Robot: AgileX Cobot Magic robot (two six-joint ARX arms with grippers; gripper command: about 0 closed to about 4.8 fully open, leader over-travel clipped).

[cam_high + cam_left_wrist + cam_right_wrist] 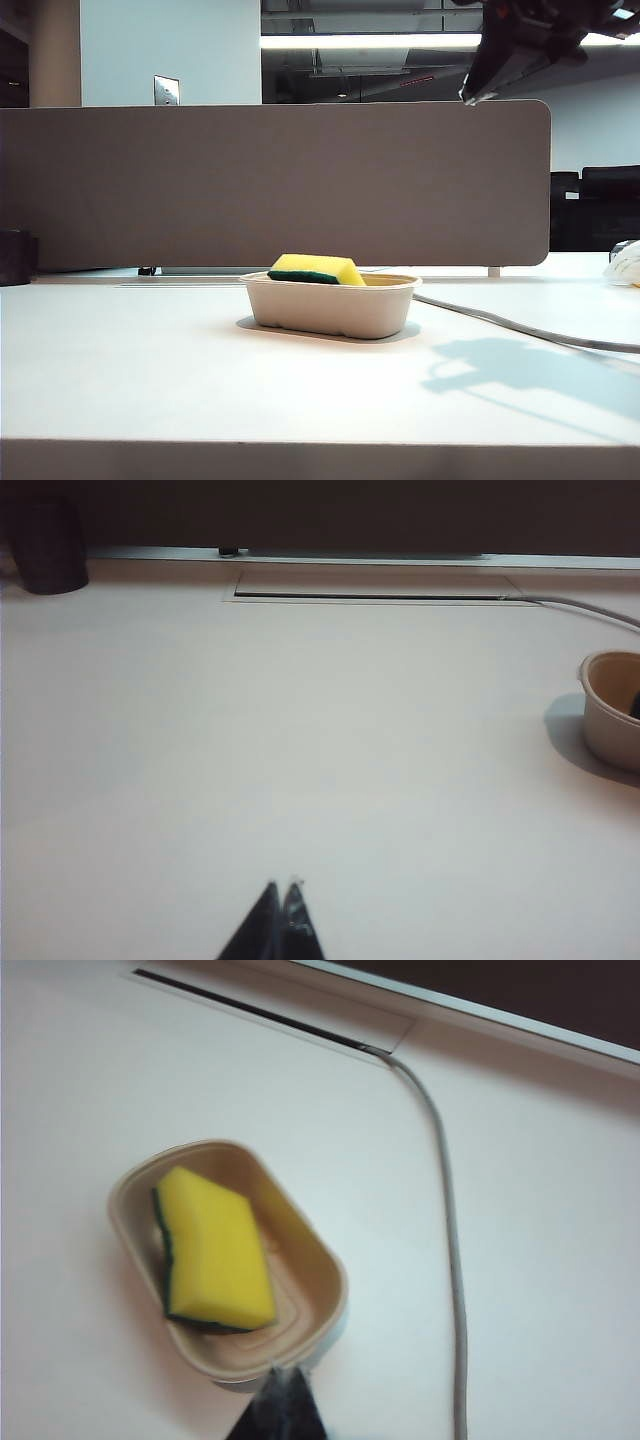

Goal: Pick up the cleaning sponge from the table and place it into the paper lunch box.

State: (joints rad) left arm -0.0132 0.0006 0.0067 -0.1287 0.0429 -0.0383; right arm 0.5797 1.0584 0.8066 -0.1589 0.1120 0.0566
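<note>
Cleaning sponge (214, 1251) seen tilted in paper lunch box (322, 1270). Right gripper (285, 1378) above, jaws together, empty; left gripper (281, 892) jaws together. Retreat to be kept vertical, clear of rim.

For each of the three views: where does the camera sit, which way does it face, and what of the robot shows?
Exterior: low at the table's front edge, facing the divider; right arm at top right.
Left wrist: low over the table, facing the divider; shut left gripper.
Right wrist: high, looking down on the cleaning sponge in the paper lunch box; shut right gripper.
Shared: all show the box.
</note>
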